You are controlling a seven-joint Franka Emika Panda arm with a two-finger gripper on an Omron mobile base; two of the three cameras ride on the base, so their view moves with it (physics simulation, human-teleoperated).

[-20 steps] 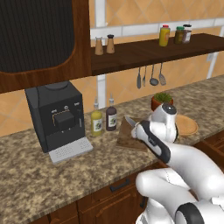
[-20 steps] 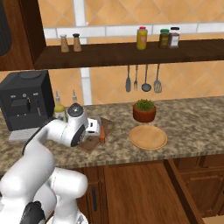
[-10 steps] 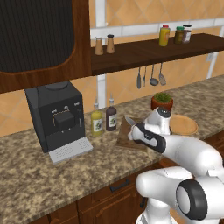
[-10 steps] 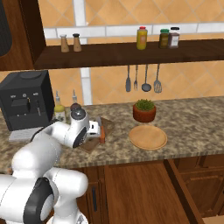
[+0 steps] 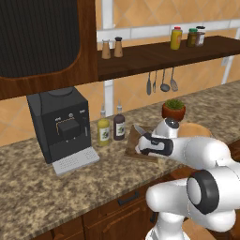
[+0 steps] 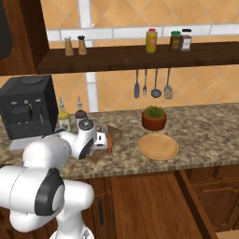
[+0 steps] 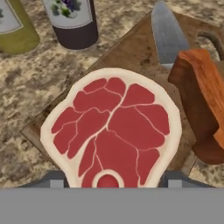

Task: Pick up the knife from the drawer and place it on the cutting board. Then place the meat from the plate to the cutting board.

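Note:
The pinkish-red meat (image 7: 111,131) with its whitish rim sits between my fingertips (image 7: 57,179), low over the brown cutting board (image 7: 127,52). My gripper (image 7: 114,179) is shut on the meat. The knife (image 7: 168,35) lies on the board to the right of the meat, its orange-red handle (image 7: 205,96) close by. In the base views the gripper (image 5: 143,146) (image 6: 100,140) hovers at the board (image 5: 132,140) (image 6: 114,135). The tan plate (image 6: 158,147) lies bare to the right. The drawer (image 6: 191,200) stands pulled out at the lower right.
Two bottles (image 5: 104,131) (image 5: 119,126) stand just behind the board, close to the hand. A black coffee machine (image 5: 61,126) is further left. A potted plant (image 6: 154,117) stands behind the plate. Metal utensils (image 6: 151,86) hang under the shelf.
The hand has crept a little further over the board with the meat, and the arm's elbow has swung up and forward. The knife and plate have not moved.

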